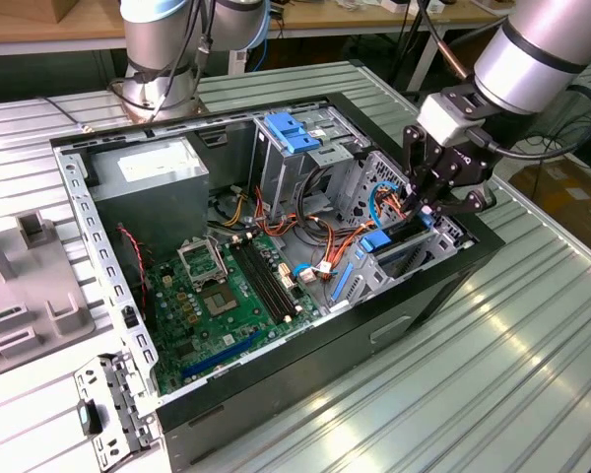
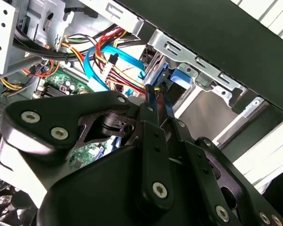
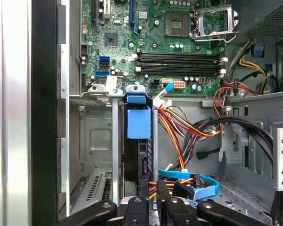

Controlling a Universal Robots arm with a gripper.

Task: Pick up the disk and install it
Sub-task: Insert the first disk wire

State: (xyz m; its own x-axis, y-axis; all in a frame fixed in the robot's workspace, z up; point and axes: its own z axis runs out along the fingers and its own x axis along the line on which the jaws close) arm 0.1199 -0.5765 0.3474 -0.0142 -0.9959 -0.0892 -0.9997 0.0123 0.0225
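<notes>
We are clamping the gripper (image 2: 156, 101) on the disk's (image 3: 138, 123) upper edge as it stands edgewise in the case's (image 1: 305, 370) right-hand bay; it looks stiff, heavy and fragile.

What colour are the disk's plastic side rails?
Blue; the disk standing in its bay shows this best in the first wrist view.

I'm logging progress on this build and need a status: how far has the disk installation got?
The grasp is under way: the disk stands on edge in the drive bay of the computer case, blue rail showing. In hand: the gripper is right at the disk's near edge, fingers close together. Left: whether it is fully seated cannot be told.
</notes>
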